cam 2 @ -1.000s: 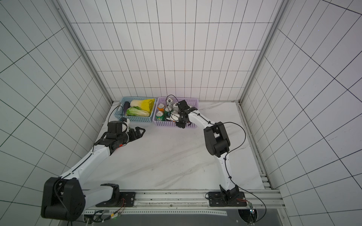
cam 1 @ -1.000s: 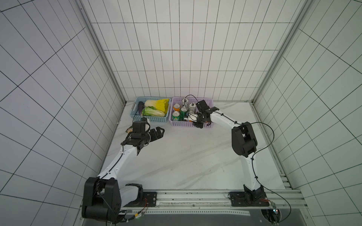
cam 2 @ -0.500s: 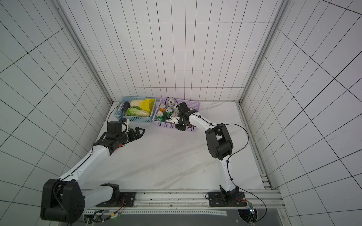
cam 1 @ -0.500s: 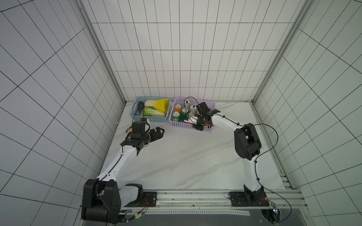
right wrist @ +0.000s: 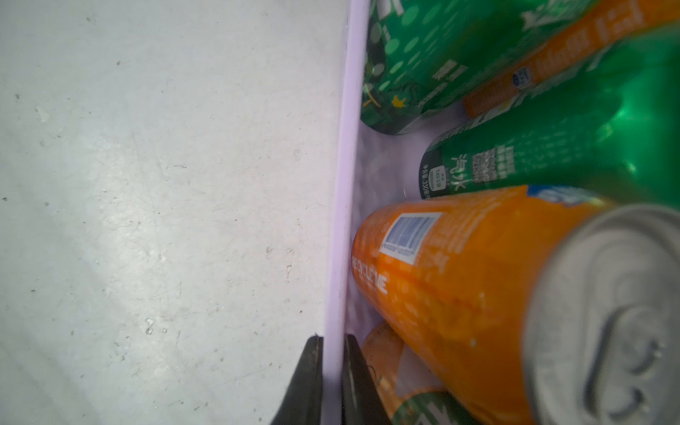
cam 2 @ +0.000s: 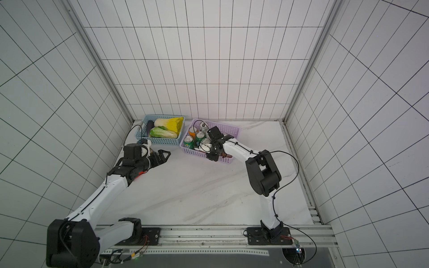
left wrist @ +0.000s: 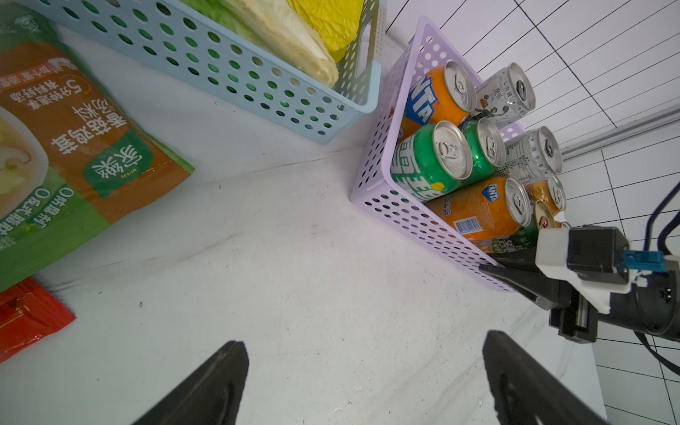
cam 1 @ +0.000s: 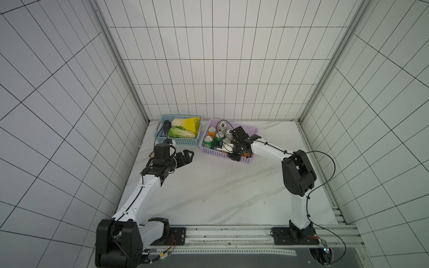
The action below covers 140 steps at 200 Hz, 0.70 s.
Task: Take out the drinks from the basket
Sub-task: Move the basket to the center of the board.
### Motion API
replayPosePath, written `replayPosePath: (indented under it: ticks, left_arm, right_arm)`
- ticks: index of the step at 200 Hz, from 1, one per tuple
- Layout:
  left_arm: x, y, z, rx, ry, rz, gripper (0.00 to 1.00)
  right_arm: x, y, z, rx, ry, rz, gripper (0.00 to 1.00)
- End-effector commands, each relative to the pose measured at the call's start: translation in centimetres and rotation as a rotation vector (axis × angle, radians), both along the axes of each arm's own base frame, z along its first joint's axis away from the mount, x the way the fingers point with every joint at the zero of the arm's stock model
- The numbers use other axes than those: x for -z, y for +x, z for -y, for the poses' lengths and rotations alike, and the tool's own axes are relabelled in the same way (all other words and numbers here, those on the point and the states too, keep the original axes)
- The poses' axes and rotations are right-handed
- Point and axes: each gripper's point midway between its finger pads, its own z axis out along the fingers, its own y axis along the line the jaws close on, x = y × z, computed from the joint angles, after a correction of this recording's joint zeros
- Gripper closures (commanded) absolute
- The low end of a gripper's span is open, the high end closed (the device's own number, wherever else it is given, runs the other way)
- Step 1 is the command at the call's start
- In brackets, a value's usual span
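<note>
Here right end effector (right wrist: pixel 332 340) clamps basket (right wrist: pixel 344 147) rim — left end effector (left wrist: pixel 364 340) spread, raised.

Nine cans (left wrist: pixel 430 162), two baskets (left wrist: pixel 371 173), two packets (left wrist: pixel 73 147)

Two baskets sit side by side at the back of the table (cam 1: pixel 220 190). The smaller basket (cam 1: pixel 178 141) is on the left with cabbages (cam 1: pixel 182 132) in it. The basket (cam 1: pixel 212 151) on the right is packed with the drinks (cam 1: pixel 208 140). The right gripper (right wrist: pixel 333 340) straddles the basket's near wall, one finger inside and one outside. The left gripper (left wrist: pixel 364 340) hangs over the table in front of the smaller basket. A snack packet (left wrist: pixel 73 147) and a small packet (left wrist: pixel 25 316) lie on the table beside it.
</note>
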Motion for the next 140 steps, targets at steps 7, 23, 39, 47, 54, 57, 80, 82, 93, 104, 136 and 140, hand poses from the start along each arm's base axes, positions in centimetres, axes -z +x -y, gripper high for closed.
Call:
replayPosePath:
  ticks: [7,23,39,47,54,57,80,82,93,104,136,140]
  left_arm:
    - [-0.4,0.0,0.3,0.008,-0.032,0.012,0.02]
    - [-0.2,0.1,0.5,0.012,-0.041,0.005,0.03]
    - [0.0,0.3,0.8,0.023,-0.051,-0.002,0.08]
    - [0.1,0.4,1.0,0.03,-0.054,-0.007,0.1]
    - [0.3,0.5,1.2,0.04,-0.058,-0.014,0.12]
    - [0.3,0.5,1.3,0.045,-0.06,-0.018,0.12]
    - [1.0,0.8,2.4,0.083,-0.07,-0.043,0.18]
    - [1.0,0.8,2.4,0.086,-0.071,-0.046,0.18]
    - [1.4,0.9,3.0,0.104,-0.081,-0.061,0.22]
    - [1.6,1.1,3.4,0.116,-0.09,-0.072,0.24]
    - [2.1,1.5,4.3,0.145,-0.103,-0.082,0.29]
    - [2.2,1.6,4.5,0.156,-0.105,-0.082,0.3]
  right_arm:
    - [0.4,-6.3,0.4,-0.044,-0.028,-0.148,0.87]
    - [0.6,-7.5,0.6,-0.043,-0.033,-0.154,0.87]
    - [1.0,-8.7,1.0,-0.037,-0.048,-0.156,0.87]
    - [1.2,-9.2,1.2,-0.032,-0.052,-0.16,0.87]
    - [1.3,-9.6,1.3,-0.028,-0.052,-0.162,0.87]
    - [1.3,-9.7,1.5,-0.024,-0.052,-0.163,0.87]
    - [1.5,-11.0,2.4,-0.008,-0.06,-0.167,0.87]
    - [1.5,-11.1,2.4,-0.006,-0.06,-0.167,0.87]
    - [1.5,-11.8,2.9,0.003,-0.062,-0.169,0.87]
    - [1.5,-12.3,3.6,0.014,-0.066,-0.168,0.87]
    - [1.5,-13.6,4.6,0.044,-0.064,-0.173,0.86]
    - [1.6,-13.7,4.7,0.047,-0.066,-0.174,0.86]
